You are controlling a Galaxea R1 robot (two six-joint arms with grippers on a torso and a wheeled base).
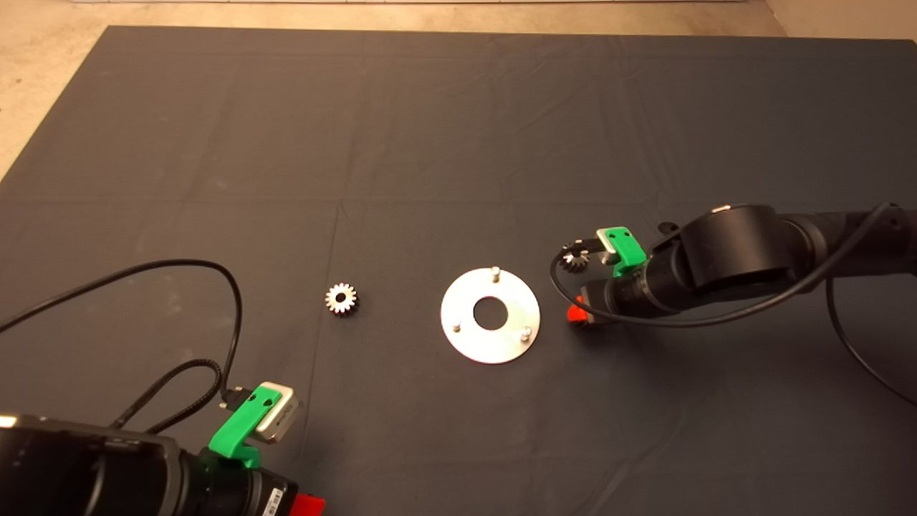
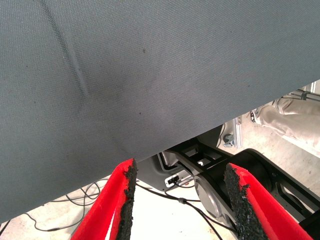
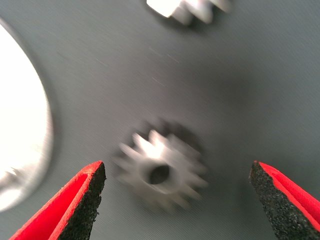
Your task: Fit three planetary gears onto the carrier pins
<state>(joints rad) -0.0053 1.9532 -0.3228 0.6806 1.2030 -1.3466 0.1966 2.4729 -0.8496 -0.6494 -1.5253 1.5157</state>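
- The right gripper point(image 3: 177, 200) hangs low over the mat point(image 1: 458, 129) just right of the disc point(image 1: 466, 344), its red fingers spread wide and holding nothing.
- A gear point(image 3: 161, 171) lies flat on the mat between those fingers, bore up; a second gear point(image 3: 189, 9) lies just beyond it, and a third point(image 1: 341, 298) rests alone left of the disc.
- All three pins point(image 1: 494, 273) on the disc stand bare, so no gear looks fitted yet.
- For a clean pickup, the fingers should probably drop evenly on either side of the gear, centred on its bore, and close across the teeth without nudging its neighbour or the disc edge.
- The left gripper point(image 2: 180, 200) waits at the mat's near left corner, fingers apart and empty.
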